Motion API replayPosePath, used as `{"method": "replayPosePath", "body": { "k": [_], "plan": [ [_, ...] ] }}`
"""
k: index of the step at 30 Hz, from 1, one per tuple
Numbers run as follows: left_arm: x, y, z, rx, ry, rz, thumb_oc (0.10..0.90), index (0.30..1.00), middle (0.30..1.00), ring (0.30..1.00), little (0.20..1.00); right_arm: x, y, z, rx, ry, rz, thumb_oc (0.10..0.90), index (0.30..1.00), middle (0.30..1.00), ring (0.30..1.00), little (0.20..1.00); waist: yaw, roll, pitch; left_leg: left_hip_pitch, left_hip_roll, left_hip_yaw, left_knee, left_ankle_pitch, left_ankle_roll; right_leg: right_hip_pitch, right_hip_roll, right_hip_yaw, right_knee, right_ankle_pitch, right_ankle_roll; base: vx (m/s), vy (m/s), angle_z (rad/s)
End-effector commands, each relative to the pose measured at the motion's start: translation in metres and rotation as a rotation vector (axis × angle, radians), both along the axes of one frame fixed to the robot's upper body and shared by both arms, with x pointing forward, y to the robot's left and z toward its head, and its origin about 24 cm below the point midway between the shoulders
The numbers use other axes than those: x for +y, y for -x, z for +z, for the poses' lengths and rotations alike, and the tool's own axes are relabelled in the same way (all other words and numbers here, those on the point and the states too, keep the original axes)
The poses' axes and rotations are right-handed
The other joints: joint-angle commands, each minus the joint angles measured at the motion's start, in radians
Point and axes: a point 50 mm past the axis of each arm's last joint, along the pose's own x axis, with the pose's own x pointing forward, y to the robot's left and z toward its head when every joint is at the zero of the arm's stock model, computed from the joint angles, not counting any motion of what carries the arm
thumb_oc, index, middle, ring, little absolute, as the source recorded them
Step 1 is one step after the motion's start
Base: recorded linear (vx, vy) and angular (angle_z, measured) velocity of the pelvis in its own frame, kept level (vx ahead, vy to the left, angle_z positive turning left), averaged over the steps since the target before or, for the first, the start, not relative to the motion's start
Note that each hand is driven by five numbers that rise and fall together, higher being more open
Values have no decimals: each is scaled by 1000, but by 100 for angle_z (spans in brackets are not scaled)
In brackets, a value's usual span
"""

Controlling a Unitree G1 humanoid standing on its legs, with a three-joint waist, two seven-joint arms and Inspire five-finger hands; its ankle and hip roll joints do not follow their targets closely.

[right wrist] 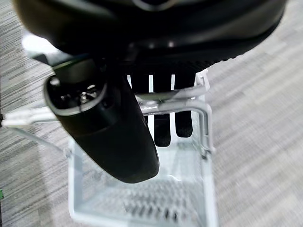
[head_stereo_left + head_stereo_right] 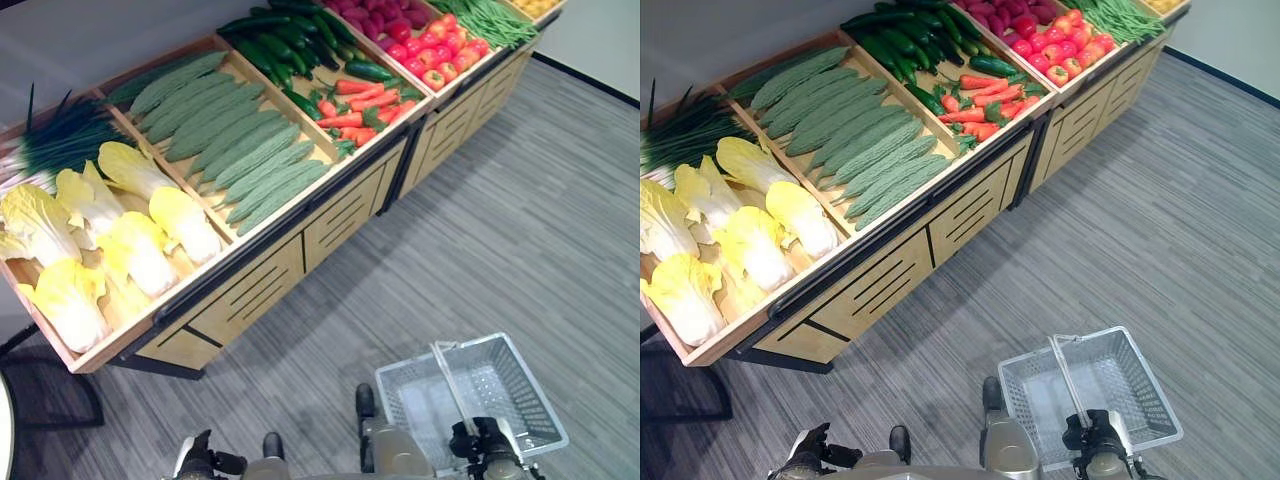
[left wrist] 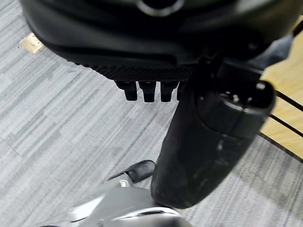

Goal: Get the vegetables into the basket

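Vegetables lie in the compartments of a slanted wooden display stand (image 2: 300, 240) at the far left: pale yellow cabbages (image 2: 130, 245) in the nearest left bin, ridged green gourds (image 2: 235, 140) in the next, then dark cucumbers (image 2: 285, 45) with orange-red carrots (image 2: 362, 105) in front of them, and further right red apples (image 2: 440, 50) and green beans (image 2: 485, 18). A bunch of green onions (image 2: 60, 140) lies beyond the cabbages. The pale grey plastic basket (image 2: 520, 385), holding no vegetables, hangs near the right above the grey carpet floor (image 2: 500, 230), well apart from the stand. The right hand (image 1: 118, 137) carries it, fingers (image 1: 163, 127) curled over the raised pale grey handle (image 1: 180, 101). The left hand (image 3: 208, 132) hangs at the near left above the floor, grasping nothing, its short fingers (image 3: 148, 91) straight and side by side.
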Motion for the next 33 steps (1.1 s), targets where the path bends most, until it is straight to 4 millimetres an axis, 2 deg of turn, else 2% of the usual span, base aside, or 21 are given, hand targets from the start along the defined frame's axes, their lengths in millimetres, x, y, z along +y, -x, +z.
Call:
{"method": "replayPosePath", "body": {
  "k": [1, 5, 8, 9, 12, 13, 14, 15, 16, 18, 23, 24, 27, 30, 31, 33],
  "plan": [
    [16, -5, 5, -7, -52, -10, 900, 1000, 1000, 1000, 1000, -16, -1, 9, -41, 55, 15, 400, 300, 300, 300, 300, -1, -41, 4, 32, -5, -13, 11, -27, -43, -44, -68, 49, 115, -108, 91, 94, -310, 38],
    [10, -11, 5, -23, -40, -25, 900, 1000, 1000, 1000, 1000, -25, 1, 12, -41, 80, -2, 400, 300, 300, 300, 300, 3, -27, 11, -8, 15, -35, 43, 23, -59, -26, -65, 7, 126, -136, 65, 41, -185, 42],
    [7, -18, 6, -36, -42, -37, 900, 1000, 1000, 1000, 1000, -31, 11, 12, -24, 90, -42, 400, 300, 300, 300, 300, -15, -27, 17, -39, 25, 62, 88, 41, -62, 10, -84, -52, 114, -151, 50, 24, -158, 85],
    [6, -22, 7, -46, -44, -48, 900, 1000, 1000, 1000, 1000, -33, 20, 10, -3, 93, -65, 400, 300, 300, 300, 300, -21, -22, 18, -60, 25, 142, 80, 55, -64, 40, -93, -93, 87, -154, 50, 25, -83, 126],
    [7, -23, 8, -42, -55, -57, 900, 1000, 1000, 1000, 1000, -32, 22, 9, 3, 90, -87, 400, 300, 300, 300, 300, -21, -16, 14, -90, 12, 160, 21, 71, -64, 57, -91, -110, 57, -147, 61, 34, -24, 66],
    [7, -24, 8, -45, -59, -61, 900, 1000, 1000, 1000, 1000, -32, 21, 9, 1, 91, -88, 400, 300, 300, 300, 300, -16, -13, 14, -117, 12, 156, 5, 95, -68, 64, -92, -117, 48, -143, 64, 67, 33, 66],
    [6, -25, 8, -50, -59, -63, 900, 1000, 1000, 1000, 1000, -32, 18, 9, -5, 92, -87, 400, 300, 300, 300, 300, -8, -12, 16, -130, 12, 139, -4, 100, -70, 65, -93, -112, 47, -142, 66, 198, 157, 48],
    [9, -16, 6, -25, -60, -50, 900, 1000, 1000, 1000, 1000, -29, 15, 8, -6, 84, -68, 400, 300, 300, 300, 300, 0, -14, 17, -116, 5, 122, -18, 92, -61, 78, -92, -95, 59, -156, 69, 174, 149, 31],
    [9, -16, 6, -25, -60, -50, 900, 1000, 1000, 1000, 1000, -28, 15, 8, -6, 84, -68, 400, 300, 300, 300, 300, 1, -14, 18, -114, 5, 123, -19, 92, -61, 78, -92, -94, 59, -157, 69, 191, 264, -26],
    [13, -8, 5, 5, -72, -60, 900, 1000, 1000, 1000, 1000, -20, 14, 5, -1, 58, -54, 400, 300, 300, 300, 300, 6, -26, 17, -96, -19, 146, -30, 67, -36, 84, -119, -67, 75, -151, 88, 127, 282, -58],
    [20, -9, 8, -5, -88, -53, 900, 1000, 1000, 1000, 1000, -10, 14, 0, 19, 30, -32, 400, 300, 300, 300, 300, 22, -53, 17, -90, -47, 166, -14, 30, -9, 83, -151, -40, 83, -129, 115, 83, 198, -19],
    [21, -12, 9, -18, -88, -43, 900, 1000, 1000, 1000, 1000, -5, 13, -2, 27, 16, -21, 400, 300, 300, 300, 300, 30, -64, 18, -83, -64, 167, -8, 6, 10, 74, -167, -32, 121, -121, 132, 110, 279, -9],
    [24, -13, 10, -35, -82, -16, 900, 1000, 1000, 1000, 1000, 1, 7, -2, 16, 5, 4, 400, 300, 300, 300, 300, 39, -69, 27, -69, -75, 172, -6, -10, 32, 31, -183, -29, 231, -85, 149, 56, 175, -1],
    [26, -14, 11, -41, -85, -12, 900, 1000, 1000, 1000, 1000, 3, 5, -2, 6, -2, 3, 400, 300, 300, 300, 300, 36, -65, 34, -57, -79, 161, -15, -9, 35, 3, -168, 9, 291, -74, 152, 41, 51, 1],
    [28, -13, 12, -38, -86, -10, 900, 1000, 1000, 1000, 1000, 4, 4, -2, 4, -7, 1, 400, 300, 300, 300, 300, 34, -65, 34, -49, -79, 153, -21, -10, 32, -3, -164, 22, 280, -70, 152, 102, -38, 16],
    [33, -12, 13, -32, -98, 2, 900, 1000, 1000, 1000, 1000, 5, 2, -2, -5, -14, -2, 400, 300, 300, 300, 300, 36, -72, 26, -32, -72, 145, -30, -12, 18, -3, -184, 8, 183, -58, 150, 126, -85, 25]
  ]
}}
